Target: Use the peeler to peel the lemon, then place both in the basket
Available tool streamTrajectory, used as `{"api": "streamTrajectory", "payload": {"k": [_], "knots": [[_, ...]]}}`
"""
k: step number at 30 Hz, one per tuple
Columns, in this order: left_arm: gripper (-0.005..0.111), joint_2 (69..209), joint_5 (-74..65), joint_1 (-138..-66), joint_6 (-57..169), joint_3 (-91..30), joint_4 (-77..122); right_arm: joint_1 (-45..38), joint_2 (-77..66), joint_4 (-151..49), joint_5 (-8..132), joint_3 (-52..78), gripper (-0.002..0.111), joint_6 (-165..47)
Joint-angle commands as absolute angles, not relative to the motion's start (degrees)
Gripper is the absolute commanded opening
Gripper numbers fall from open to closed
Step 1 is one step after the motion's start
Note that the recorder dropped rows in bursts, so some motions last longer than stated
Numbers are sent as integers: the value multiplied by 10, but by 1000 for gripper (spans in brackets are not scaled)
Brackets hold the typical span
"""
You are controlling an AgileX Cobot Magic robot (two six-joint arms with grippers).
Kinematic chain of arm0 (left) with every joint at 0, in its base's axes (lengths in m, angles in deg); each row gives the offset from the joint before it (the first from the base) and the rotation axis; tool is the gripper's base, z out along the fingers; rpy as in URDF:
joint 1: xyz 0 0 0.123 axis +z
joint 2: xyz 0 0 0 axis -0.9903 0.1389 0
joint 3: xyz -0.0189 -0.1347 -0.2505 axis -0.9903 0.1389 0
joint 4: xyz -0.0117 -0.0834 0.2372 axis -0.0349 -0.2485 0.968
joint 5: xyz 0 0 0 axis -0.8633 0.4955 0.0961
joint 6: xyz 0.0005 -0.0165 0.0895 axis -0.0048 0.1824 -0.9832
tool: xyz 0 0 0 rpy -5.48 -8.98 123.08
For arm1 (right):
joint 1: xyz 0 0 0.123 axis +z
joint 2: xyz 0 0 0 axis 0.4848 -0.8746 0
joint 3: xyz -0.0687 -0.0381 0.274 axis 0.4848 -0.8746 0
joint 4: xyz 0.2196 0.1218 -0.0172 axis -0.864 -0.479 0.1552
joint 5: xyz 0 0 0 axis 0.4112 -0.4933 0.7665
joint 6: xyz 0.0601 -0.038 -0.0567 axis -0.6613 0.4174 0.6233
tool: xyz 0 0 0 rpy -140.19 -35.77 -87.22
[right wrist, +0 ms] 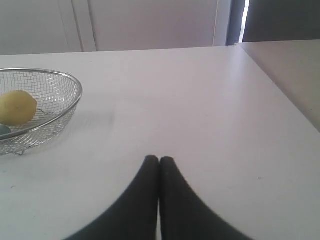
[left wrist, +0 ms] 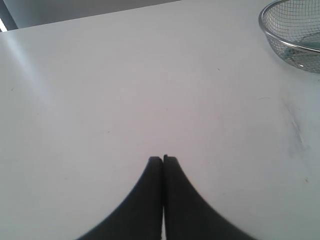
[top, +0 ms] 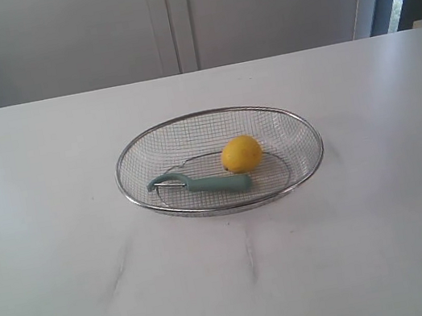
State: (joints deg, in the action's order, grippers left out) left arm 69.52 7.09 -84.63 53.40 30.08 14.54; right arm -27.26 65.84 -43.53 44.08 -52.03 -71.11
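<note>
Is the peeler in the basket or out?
In: the peeler lies on the mesh inside the basket rim, beside the lemon.

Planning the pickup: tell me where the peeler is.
In the exterior view the peeler lies in the basket, along its near side, just in front of the lemon.

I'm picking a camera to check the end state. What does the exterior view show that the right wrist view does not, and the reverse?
Only the exterior view: the whole pale teal peeler with its curved metal blade head, lying inside the full oval of the silver wire-mesh basket.
Only the right wrist view: the black right gripper, jaws shut and empty, over the white table, apart from the basket.
Both: the small round yellow lemon resting in the basket, part of the basket's rim, and the table.
</note>
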Motion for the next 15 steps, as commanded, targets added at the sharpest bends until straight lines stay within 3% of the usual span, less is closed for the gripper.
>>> {"api": "streamTrajectory", "payload": {"k": [1,10,15], "knots": [[0,693,70,-848,537,303,141,-273,662,-438,441,-523,0,-712],[0,693,70,-848,537,303,141,-289,662,-438,441,-523,0,-712],[0,693,70,-848,537,303,141,-348,662,-437,441,-523,0,-712]]}}
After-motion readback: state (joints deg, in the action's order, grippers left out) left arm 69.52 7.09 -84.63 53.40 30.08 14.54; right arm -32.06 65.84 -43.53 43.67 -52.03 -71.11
